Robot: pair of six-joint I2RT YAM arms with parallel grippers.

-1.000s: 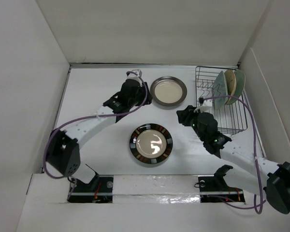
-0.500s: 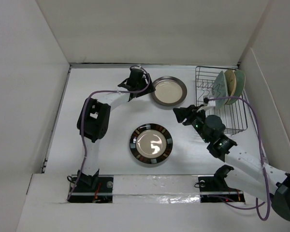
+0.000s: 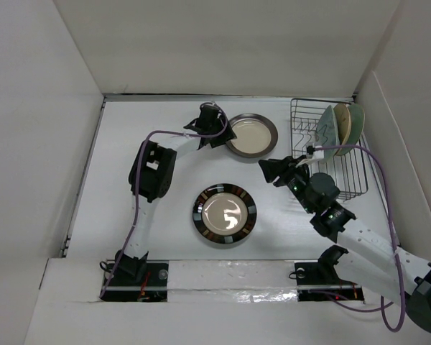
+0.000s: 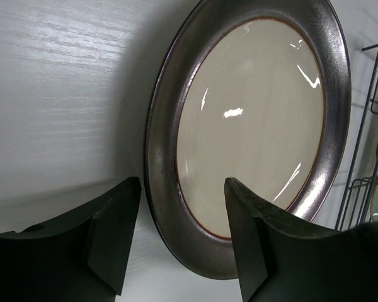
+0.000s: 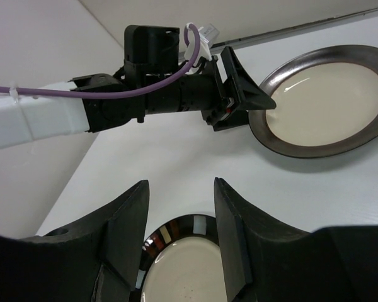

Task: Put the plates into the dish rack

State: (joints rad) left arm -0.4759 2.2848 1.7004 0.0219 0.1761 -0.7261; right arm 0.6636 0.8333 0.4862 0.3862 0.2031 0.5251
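Both my claws gape empty: left gripper [image 3: 225, 134] at nine o'clock of the brown-rimmed plate [image 3: 251, 135], right gripper [image 3: 262, 172] at two o'clock of the striped plate [image 3: 225, 215].

brown-rimmed plate [image 3: 251, 136], striped plate [image 3: 225, 215] flat; rack [image 3: 345, 180] holds upright plates [image 3: 343, 122].

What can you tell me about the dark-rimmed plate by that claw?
The dark-rimmed plate is round, with a glossy cream centre and a wide dark-brown, metallic-looking rim, seemingly glazed ceramic. It lies flat, face up, on the white table, left of the wire rack. The open left claw straddles its rim; contact cannot be told.
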